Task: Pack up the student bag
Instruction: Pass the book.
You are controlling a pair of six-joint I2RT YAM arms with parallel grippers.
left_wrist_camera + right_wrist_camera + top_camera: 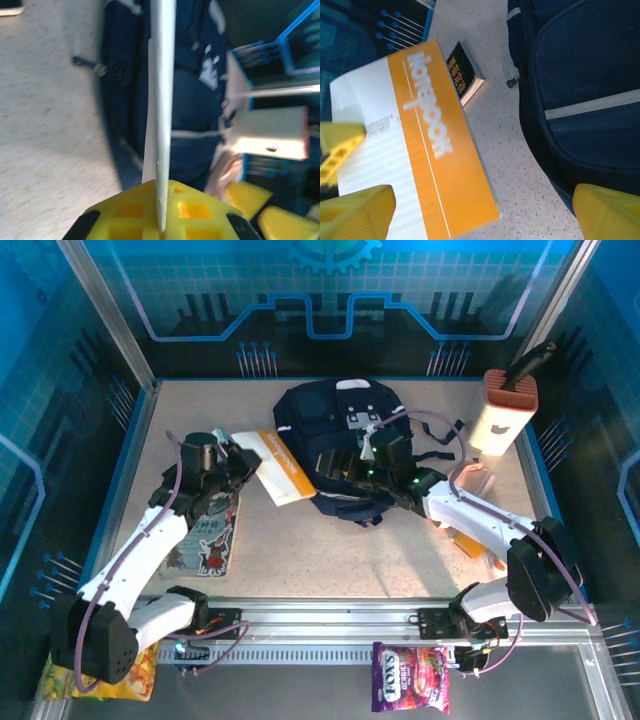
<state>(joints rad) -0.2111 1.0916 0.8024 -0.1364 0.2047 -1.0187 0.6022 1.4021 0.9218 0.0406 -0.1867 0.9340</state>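
Two grippers are closing in on the student bag (335, 440), which is lying at the back middle of the counter (300, 560). We are watching the left gripper (160, 220) clenching an orange-and-white notebook (159, 100) by one edge, just left of the bag. The right gripper (485, 220) is hanging released at the bag's near side, jaws spread wide with nothing between them.

We are reading this as the loading step: the notebook is gripped but not yet inside. Next, we are thinking, the right gripper needs to catch the notebook's free end over the bag.

Room is running tight. A small black book (465, 72) is lying at the counter's left side by the left arm, a white box (503, 418) is standing to the bag's right near the wall, and an illustrated book (205, 535) is lying under the left arm.
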